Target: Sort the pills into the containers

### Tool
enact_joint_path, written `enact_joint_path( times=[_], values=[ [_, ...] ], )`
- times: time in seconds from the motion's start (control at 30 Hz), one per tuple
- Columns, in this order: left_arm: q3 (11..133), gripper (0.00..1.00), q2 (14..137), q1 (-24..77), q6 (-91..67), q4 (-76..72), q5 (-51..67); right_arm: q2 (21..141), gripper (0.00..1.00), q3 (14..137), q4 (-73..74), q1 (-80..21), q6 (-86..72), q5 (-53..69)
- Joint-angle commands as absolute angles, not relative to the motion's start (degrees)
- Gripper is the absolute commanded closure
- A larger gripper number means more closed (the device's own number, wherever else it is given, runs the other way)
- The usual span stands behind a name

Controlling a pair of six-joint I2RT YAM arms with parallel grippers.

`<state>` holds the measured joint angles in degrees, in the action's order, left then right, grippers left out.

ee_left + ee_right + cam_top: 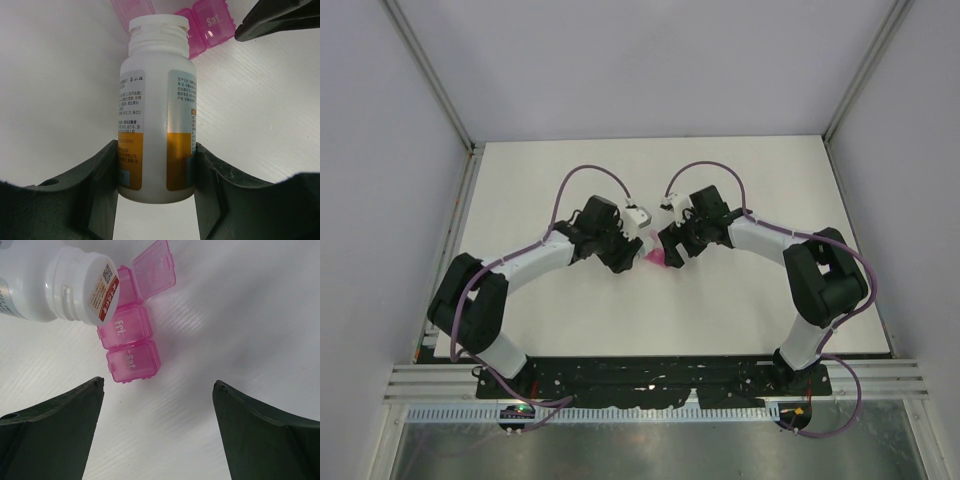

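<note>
Left gripper (156,170): clamped on the lower body of the white bottle (157,100), one finger on each side.
Bottle: lying tilted, its threaded neck leaning over the far end of the box; its end face carries a red sticker with a code square.
Pink pill box (129,347): flat on the white table (250,315) at mid-table, between the two grippers.
Compartments: "Fri." and "Sat" are closed; the next one has its lid (155,265) flipped up.
Contents: can't be made out, as the bottle covers the open cell.
Right gripper (158,385): jaws spread wide, gripping nothing, just beside the "Sat" end.
</note>
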<state>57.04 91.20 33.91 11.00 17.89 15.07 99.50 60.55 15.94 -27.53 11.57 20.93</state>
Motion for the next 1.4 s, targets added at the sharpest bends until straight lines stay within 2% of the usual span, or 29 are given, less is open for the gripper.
enact_joint_path(
  times=[0.0,1.37],
  values=[
    [59.76,1.0,91.14,34.19,11.78,18.1,14.77,99.58,0.07,62.67,15.82,-27.25,10.9,21.88],
    [64.77,1.0,95.1,34.63,12.13,24.87,13.36,100.02,0.07,62.93,16.17,-26.81,10.64,22.68]
  ],
)
